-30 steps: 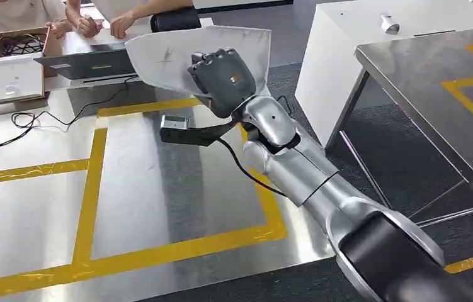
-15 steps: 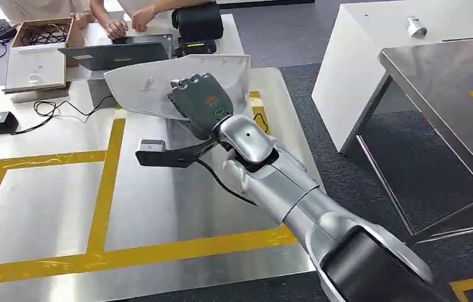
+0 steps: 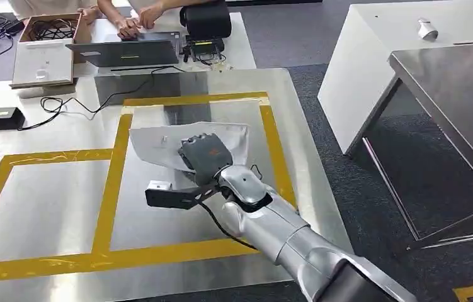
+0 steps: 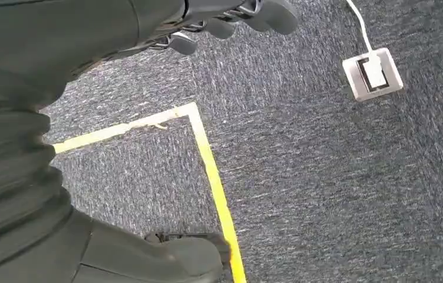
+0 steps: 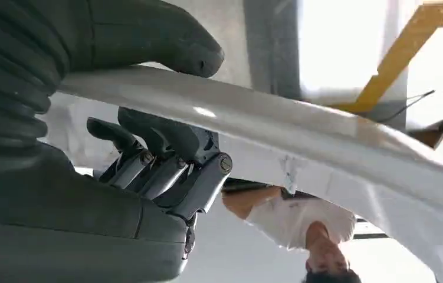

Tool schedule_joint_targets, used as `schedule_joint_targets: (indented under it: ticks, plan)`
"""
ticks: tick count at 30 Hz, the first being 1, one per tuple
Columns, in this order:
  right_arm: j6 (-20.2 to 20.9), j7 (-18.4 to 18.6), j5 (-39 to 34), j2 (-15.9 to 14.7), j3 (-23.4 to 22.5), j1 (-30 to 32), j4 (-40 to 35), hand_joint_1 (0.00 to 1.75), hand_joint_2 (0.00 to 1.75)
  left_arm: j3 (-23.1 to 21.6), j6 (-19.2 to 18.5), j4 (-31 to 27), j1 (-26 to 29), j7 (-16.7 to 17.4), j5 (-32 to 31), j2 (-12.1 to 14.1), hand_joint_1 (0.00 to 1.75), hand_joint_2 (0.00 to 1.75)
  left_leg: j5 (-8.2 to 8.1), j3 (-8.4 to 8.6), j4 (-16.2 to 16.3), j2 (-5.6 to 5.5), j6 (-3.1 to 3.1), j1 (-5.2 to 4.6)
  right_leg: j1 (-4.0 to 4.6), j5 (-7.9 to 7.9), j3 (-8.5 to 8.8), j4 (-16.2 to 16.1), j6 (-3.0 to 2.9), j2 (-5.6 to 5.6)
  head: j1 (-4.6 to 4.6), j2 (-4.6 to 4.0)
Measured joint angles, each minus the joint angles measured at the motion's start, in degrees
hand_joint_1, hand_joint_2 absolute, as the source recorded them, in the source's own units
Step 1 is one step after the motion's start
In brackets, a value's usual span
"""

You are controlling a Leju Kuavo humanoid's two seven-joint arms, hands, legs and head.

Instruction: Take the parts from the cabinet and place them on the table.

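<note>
My right hand [image 3: 203, 156] grips a flat white sheet-like part [image 3: 158, 142] over the steel table [image 3: 38, 207], inside the yellow-taped rectangle [image 3: 189, 100]. In the right wrist view the thumb [image 5: 148, 35] lies on one face of the white part [image 5: 301, 127] and the darker fingers [image 5: 160, 147] on the other face. The part hangs just above the tabletop, roughly level. My left hand [image 4: 230, 15] hangs by my side over grey carpet with nothing in it, its fingers loosely curled.
At the table's far end a person's hands [image 3: 136, 19] rest by a laptop [image 3: 123, 53], with a cardboard box [image 3: 45, 28], a black device [image 3: 205, 19] and cables. A white cabinet [image 3: 385, 56] and a second steel table [image 3: 460, 88] stand to the right.
My right arm has drawn back and lowered the white part from near the laptop to low over the taped rectangle. The camera has also shifted, so the whole scene sits differently.
</note>
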Motion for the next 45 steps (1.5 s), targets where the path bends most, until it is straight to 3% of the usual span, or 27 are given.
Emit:
schedule_joint_targets:
  ticks: [7, 18, 26, 27, 33, 34, 45]
  plan:
    - [-2.23, -0.13, -0.24, -0.18, 0.87, 7.16, 2.93, 1.75, 1.75, -0.77, -1.34, 0.02, -0.02, 0.11, -0.22, -0.07, 0.00, 1.75, -0.04, 0.00, 0.00, 0.04, -0.03, 0.00, 0.00, -0.02, -0.01, -0.03, 0.02, 0.00, 0.00, 0.00]
    - [-5.99, -0.76, -0.87, -1.77, 0.11, 8.09, 3.43, 1.75, 1.75, -0.98, -1.75, 0.02, -0.13, 0.26, -0.72, 0.04, 0.00, 1.75, -0.02, 0.12, 0.01, 0.08, -0.06, 0.00, 0.01, -0.01, 0.00, 0.08, 0.05, 0.00, -0.02, 0.00]
    - [-6.43, 0.13, -0.26, -2.21, -0.59, 8.33, 3.58, 1.75, 1.75, -1.29, -1.90, 0.02, -0.18, -0.11, -0.68, 0.04, 0.00, 1.75, 0.01, 0.17, 0.00, 0.09, -0.12, 0.01, 0.02, -0.02, -0.01, 0.15, 0.06, 0.00, -0.02, 0.00]
    - [-6.45, 0.13, -0.13, -2.27, -0.59, 8.38, 3.60, 0.00, 0.00, -1.29, -1.90, 0.02, -0.19, -0.15, -0.63, 0.04, 0.00, 1.75, 0.01, 0.18, 0.00, 0.09, -0.12, 0.01, 0.02, -0.02, -0.01, 0.16, 0.06, 0.00, -0.02, 0.00]
    - [-6.86, 0.02, 0.22, -2.43, -0.77, 8.55, 3.65, 0.00, 0.00, -1.29, -2.21, 0.02, -0.18, -0.37, -0.52, 0.07, 0.00, 1.75, 0.03, 0.23, 0.00, 0.10, -0.14, 0.01, 0.01, -0.02, 0.00, 0.22, 0.06, 0.00, -0.02, 0.00]
    - [-6.97, -0.09, 0.22, -2.43, -0.83, 8.55, 3.65, 0.00, 0.00, -1.29, -2.23, 0.02, -0.18, -0.37, -0.48, 0.11, 0.00, 0.00, 0.03, 0.23, 0.00, 0.10, -0.15, 0.01, 0.01, -0.02, 0.00, 0.22, 0.06, 0.00, -0.04, 0.00]
    - [-9.09, -0.94, -0.15, -2.47, -2.86, 8.03, 3.65, 0.00, 0.00, -1.29, 2.43, 0.02, -0.17, 3.08, -0.42, 0.11, 0.00, 0.00, 0.11, 0.28, 0.00, 0.10, -0.28, 0.02, 0.00, -0.02, 0.01, 0.30, 0.06, 0.00, -0.04, 0.00]
